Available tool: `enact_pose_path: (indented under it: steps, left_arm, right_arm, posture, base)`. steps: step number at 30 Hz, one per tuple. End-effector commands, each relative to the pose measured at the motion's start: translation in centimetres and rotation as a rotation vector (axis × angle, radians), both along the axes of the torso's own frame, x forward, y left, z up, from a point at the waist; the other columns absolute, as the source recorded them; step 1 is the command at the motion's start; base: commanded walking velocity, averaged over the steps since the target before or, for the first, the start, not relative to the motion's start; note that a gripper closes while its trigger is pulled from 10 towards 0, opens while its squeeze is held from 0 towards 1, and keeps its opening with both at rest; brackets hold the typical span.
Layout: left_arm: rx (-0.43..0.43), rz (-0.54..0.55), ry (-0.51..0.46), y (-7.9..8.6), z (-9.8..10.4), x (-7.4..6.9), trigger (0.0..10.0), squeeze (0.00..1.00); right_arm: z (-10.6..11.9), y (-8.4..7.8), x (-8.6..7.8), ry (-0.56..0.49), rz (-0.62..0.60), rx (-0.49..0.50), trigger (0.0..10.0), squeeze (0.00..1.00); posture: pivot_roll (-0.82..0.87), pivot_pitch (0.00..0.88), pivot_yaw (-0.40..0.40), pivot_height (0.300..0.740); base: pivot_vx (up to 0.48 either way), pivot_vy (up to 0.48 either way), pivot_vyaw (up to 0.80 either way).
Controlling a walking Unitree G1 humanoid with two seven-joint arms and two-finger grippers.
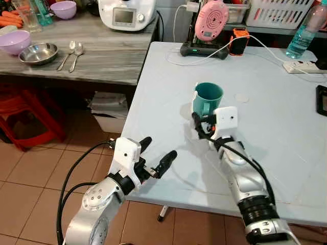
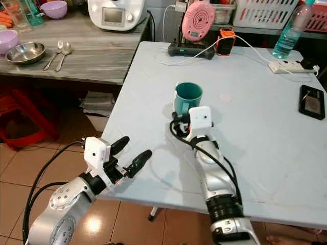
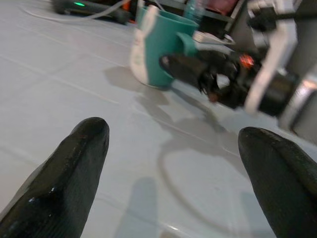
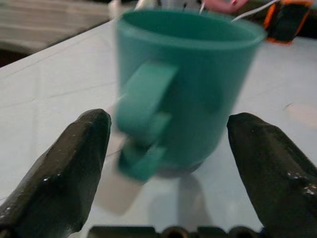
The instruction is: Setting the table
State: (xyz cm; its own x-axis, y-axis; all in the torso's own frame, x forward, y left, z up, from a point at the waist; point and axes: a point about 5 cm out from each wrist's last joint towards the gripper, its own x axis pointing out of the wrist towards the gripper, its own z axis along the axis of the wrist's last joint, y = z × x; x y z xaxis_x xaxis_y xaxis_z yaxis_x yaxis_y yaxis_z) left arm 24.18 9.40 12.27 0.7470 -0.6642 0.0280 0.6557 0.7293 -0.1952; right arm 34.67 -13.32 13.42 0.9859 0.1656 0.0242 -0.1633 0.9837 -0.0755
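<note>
The teal plastic mug [image 1: 208, 99] stands upright on the pale blue surface [image 1: 276, 132], handle toward the right pincer [image 4: 168, 148], whose fingers spread wide around it, gripping nothing. The left pincer [image 1: 158, 153] hovers near the edge, gaping, empty.

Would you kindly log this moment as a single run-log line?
right gripper: open, at teal mug, handle side | mug: upright on pale blue table | left gripper: open, over table's near edge
</note>
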Motion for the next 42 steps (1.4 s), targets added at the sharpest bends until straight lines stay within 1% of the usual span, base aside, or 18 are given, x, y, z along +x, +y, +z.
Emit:
enact_pose_path:
  steps: [1, 6, 17, 21, 27, 32, 34, 37, 40, 42]
  left_arm:
    - [-0.007, -0.032, -0.001, -0.3, 0.2, -0.3, 10.0, 0.0]
    - [-0.001, -0.041, -0.003, -0.5, 0.2, -0.3, 10.0, 0.0]
    - [-0.003, -0.052, -0.006, -0.7, 0.1, -0.3, 10.0, 0.0]
    - [-0.064, -0.076, -0.005, -1.0, 0.5, -0.4, 10.0, 0.0]
    - [-0.069, -0.083, -0.006, -1.1, 0.6, -0.3, 10.0, 0.0]
    - [-0.067, -0.078, -0.021, -1.3, 0.6, 0.2, 10.0, 0.0]
    - [-0.053, -0.042, -0.055, -1.2, 0.8, 0.8, 10.0, 0.0]
    - [-0.053, -0.014, -0.078, -1.1, 1.0, 1.4, 10.0, 0.0]
    - [-0.046, -0.001, -0.094, -1.1, 1.0, 2.0, 10.0, 0.0]
    - [-0.043, 0.006, -0.103, -1.1, 0.9, 2.2, 10.0, 0.0]
  right_arm:
    - [0.2, 0.0, 0.3, -0.012, -0.011, -0.003, 0.0, 0.0]
    - [0.6, 0.1, 0.5, -0.051, -0.027, -0.038, 0.0, 0.0]
    - [0.3, -0.3, 0.6, -0.055, -0.047, -0.039, 0.0, 0.0]
    - [0.3, -0.3, 0.7, -0.058, -0.05, -0.043, 0.0, 0.0]
    - [0.3, -0.5, 0.7, -0.062, -0.053, -0.045, 0.0, 0.0]
    - [0.5, -0.8, 0.9, -0.074, -0.062, -0.043, 0.0, 0.0]
    - [0.7, -1.1, 0.9, -0.085, -0.07, -0.04, 0.0, 0.0]
    - [0.8, -1.4, 0.7, -0.092, -0.077, -0.038, 0.0, 0.0]
    - [0.7, -1.8, 0.7, -0.091, -0.086, -0.03, 0.0, 0.0]
    - [0.7, -2.0, 0.5, -0.092, -0.094, -0.023, 0.0, 0.0]
  posture:
    - [-0.05, 0.135, 0.003, 0.74]
    - [-0.06, 0.135, 0.001, 0.74]
    - [-0.06, 0.131, -0.001, 0.74]
    - [-0.06, 0.13, -0.004, 0.74]
    - [-0.07, 0.125, -0.003, 0.74]
    - [-0.07, 0.103, 0.003, 0.74]
    - [-0.08, 0.088, 0.003, 0.74]
    - [-0.08, 0.076, 0.004, 0.74]
    - [-0.08, 0.047, 0.007, 0.74]
    - [-0.09, 0.037, 0.008, 0.74]
  base:
    - [0.0, 0.0, 0.0]
    - [0.0, 0.0, 0.0]
    - [0.0, 0.0, 0.0]
    - [0.0, 0.0, 0.0]
    - [0.0, 0.0, 0.0]
    - [0.0, 0.0, 0.0]
    - [0.0, 0.0, 0.0]
    - [0.0, 0.0, 0.0]
    - [0.0, 0.0, 0.0]
    - [0.0, 0.0, 0.0]
